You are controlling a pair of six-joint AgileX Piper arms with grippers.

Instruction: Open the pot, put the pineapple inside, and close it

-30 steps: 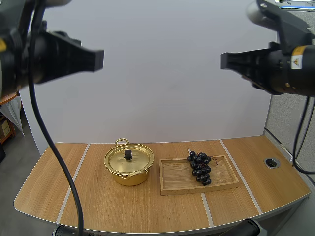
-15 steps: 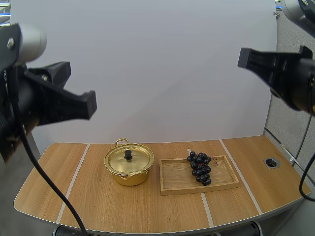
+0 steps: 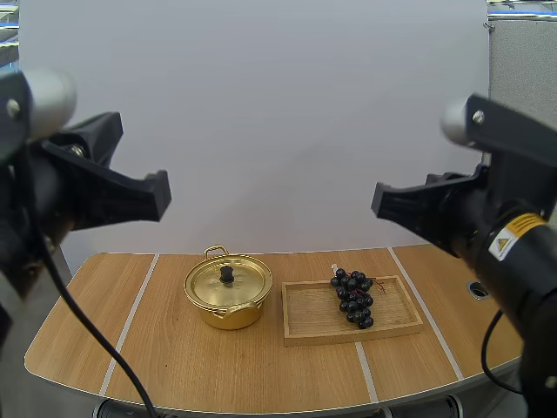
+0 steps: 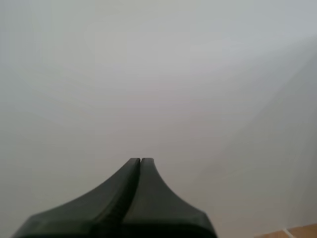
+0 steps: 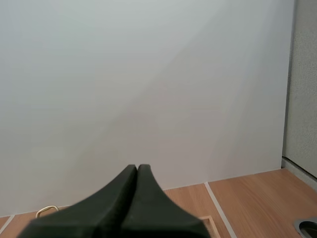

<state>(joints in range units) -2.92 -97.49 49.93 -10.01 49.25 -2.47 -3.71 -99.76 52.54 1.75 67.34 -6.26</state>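
Fingers (image 4: 121, 198) of the left gripper (image 3: 160, 190) lie clenched together on nothing, held high above the left side of the table (image 3: 174, 366) much as half a second ago. Below, the gold pot (image 3: 228, 300) stands unmoved with its lid (image 3: 228, 280) on, and just to its right the wooden tray (image 3: 309, 318) carries a bunch of grapes (image 3: 353, 298), the fruit at hand in place of the named pineapple. At far right, the right gripper (image 3: 376, 202), likewise clenched and empty, has swung lower and inward, which suggests that the approach has only begun and the lid is yet to be lifted.
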